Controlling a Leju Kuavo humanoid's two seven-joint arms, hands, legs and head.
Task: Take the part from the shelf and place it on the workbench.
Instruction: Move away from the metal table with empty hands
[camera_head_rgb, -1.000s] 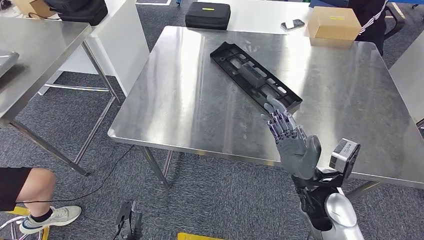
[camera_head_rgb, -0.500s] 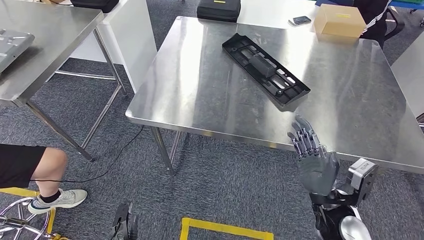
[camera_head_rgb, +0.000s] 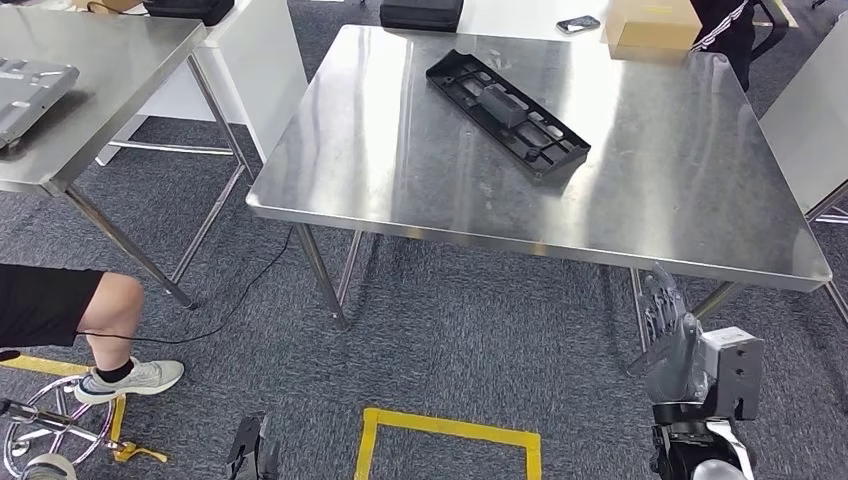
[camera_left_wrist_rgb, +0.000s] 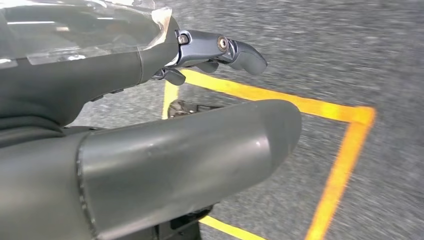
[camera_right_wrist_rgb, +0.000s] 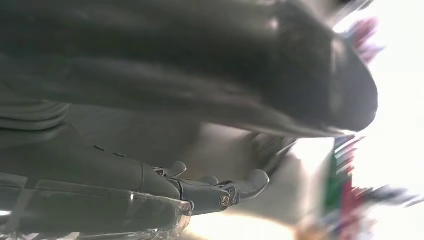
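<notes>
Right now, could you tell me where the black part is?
In the head view, the black part lies diagonally on the steel workbench, toward its far side, with neither hand touching it.

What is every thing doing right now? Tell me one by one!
black part: lying flat on the workbench, nothing touching it.
workbench: standing, holding the part.
right hand: empty, fingers slightly curled, below the workbench edge.
left hand: empty, over the floor beside yellow tape.
cardboard box: closed, on the far table.
phone: lying flat.
</notes>
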